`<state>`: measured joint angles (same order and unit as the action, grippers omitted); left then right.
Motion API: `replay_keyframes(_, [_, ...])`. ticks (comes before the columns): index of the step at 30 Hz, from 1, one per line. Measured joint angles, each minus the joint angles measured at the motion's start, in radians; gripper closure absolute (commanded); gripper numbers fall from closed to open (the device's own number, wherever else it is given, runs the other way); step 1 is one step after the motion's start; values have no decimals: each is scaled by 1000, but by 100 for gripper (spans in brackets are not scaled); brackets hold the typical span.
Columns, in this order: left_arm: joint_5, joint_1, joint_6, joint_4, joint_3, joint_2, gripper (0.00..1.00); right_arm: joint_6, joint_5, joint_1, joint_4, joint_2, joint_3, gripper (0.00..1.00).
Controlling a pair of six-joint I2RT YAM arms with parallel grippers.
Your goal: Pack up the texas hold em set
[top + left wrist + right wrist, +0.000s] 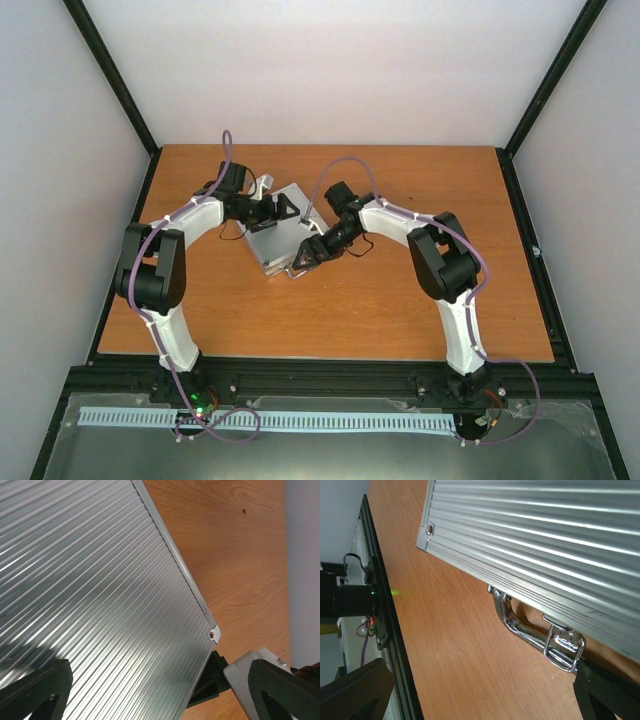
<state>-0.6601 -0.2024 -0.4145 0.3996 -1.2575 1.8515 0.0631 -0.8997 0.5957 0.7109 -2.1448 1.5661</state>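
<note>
Top external: closed silver case, contents hidden.

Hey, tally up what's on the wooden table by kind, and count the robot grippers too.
Silver case: 1
Robot grippers: 2, the left gripper and the right gripper
Total: 3

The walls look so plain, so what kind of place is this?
Probably a robot lab test booth: plain white panels in a black frame wall in a wooden table, and a left arm and right arm are bolted at its near edge.
</note>
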Motion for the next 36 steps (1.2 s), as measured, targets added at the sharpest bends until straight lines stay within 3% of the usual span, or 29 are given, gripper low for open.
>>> replay_keyframes(15, [-3, 0, 9, 1, -1, 3, 0, -41, 169, 69, 14, -16, 31, 0])
replay_keyframes(30, [10, 2, 23, -4, -2, 3, 0, -35, 122, 66, -11, -28, 31, 0])
replay_keyframes(36, [11, 2, 25, -9, -1, 3, 0, -58, 195, 80, -48, -12, 9, 0])
